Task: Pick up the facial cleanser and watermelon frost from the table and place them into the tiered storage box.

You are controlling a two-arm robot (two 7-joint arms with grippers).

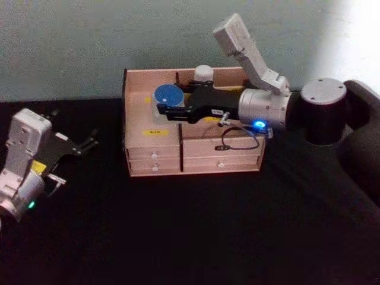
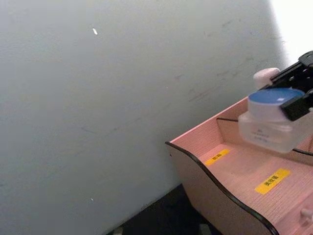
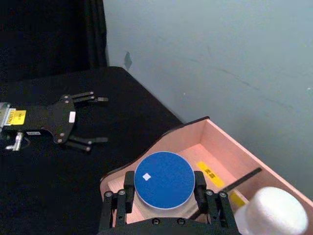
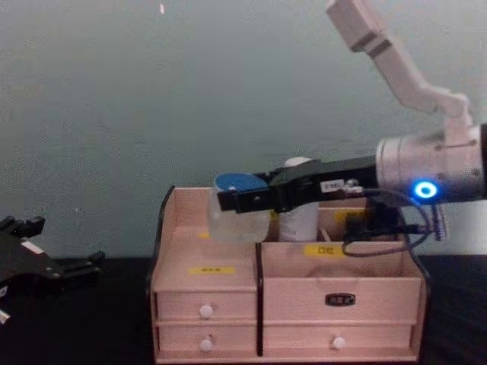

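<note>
I am holding the watermelon frost, its blue lid facing up, pinched in my right gripper above the rear left compartment of the tiered storage box, which is sitting at upper centre of the head view. The facial cleanser is standing upright in the next rear compartment, just to the jar's right.

A black-covered table spans the scene from left to right, and its far edge meets a pale grey-green wall. The tiered storage box stands directly on it, at the far side around the middle, with its back near the wall. Its two rows of drawers with white knobs face the near side, and the bottom row sits on the black surface.
</note>
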